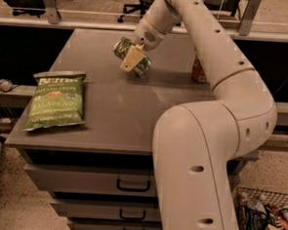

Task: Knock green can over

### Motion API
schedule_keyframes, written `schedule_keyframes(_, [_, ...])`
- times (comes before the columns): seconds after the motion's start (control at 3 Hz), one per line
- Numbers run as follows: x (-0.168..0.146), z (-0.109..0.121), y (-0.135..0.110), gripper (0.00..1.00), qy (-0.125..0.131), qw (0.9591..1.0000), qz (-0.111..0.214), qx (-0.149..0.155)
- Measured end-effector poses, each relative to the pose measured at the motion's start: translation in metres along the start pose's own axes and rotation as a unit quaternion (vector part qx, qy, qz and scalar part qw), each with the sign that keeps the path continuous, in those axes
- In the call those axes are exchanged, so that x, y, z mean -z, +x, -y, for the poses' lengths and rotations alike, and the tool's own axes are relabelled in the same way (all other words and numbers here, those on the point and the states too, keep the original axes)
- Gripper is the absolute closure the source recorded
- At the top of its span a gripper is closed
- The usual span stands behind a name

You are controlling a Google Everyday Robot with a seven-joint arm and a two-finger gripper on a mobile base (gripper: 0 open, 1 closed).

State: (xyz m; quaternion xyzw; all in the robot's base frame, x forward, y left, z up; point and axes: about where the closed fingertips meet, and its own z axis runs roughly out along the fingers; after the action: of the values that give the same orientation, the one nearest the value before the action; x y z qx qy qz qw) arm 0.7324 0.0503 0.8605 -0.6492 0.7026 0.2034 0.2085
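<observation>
The green can [141,66] is tipped well over on its side at the far middle of the grey table [114,115], its top end pointing back left. My gripper [131,58] is right on the can, with a tan part of it lying across the can's middle. The white arm reaches in from the lower right and arcs over the table. I cannot tell whether the can rests on the table top or hangs just above it.
A green bag of jalapeño chips [56,101] lies flat at the table's left front. A red can [198,70] stands at the far right, partly behind my arm. Drawers sit under the table; a wire basket [265,217] stands on the floor at right.
</observation>
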Motion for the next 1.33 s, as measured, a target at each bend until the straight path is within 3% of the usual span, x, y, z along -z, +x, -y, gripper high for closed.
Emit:
schedule_keyframes(0.33, [-0.0055,-0.0037,-0.0008,1.0,-0.016,0.9999,0.004,0.001])
schedule_keyframes(0.67, [-0.011,-0.0064,-0.0024,0.82,-0.028,0.9995,0.011,0.0])
schedule_keyframes(1.33, [-0.0127,-0.0074,-0.0052,0.35,-0.033,0.9994,0.012,0.002])
